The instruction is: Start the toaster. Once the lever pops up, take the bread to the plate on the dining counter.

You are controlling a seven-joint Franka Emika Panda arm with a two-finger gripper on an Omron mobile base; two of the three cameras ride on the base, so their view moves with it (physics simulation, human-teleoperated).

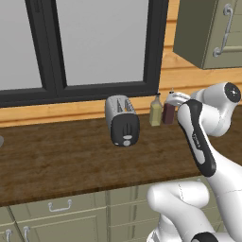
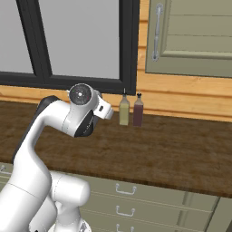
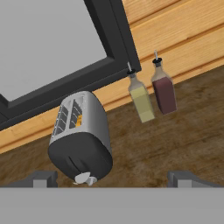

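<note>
toaster (image 1: pixel 122 120): on dark wood worktop (image 1: pixel 56 160), under window (image 1: pixel 71 42), black end panel facing robot
lever (image 3: pixel 82 178): low on that panel
bread (image 3: pixel 79 120): in slot
gripper (image 3: pixel 111 179): jaws spread, nothing held, off toaster
bottles: olive bottle (image 1: pixel 155 111) and dark bottle (image 1: pixel 168 112), toaster's 3 o'clock

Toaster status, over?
End effector open, empty, short of the toaster. Bread in the slot, lever down. Olive bottle and dark red bottle beside it, not blocking.
</note>
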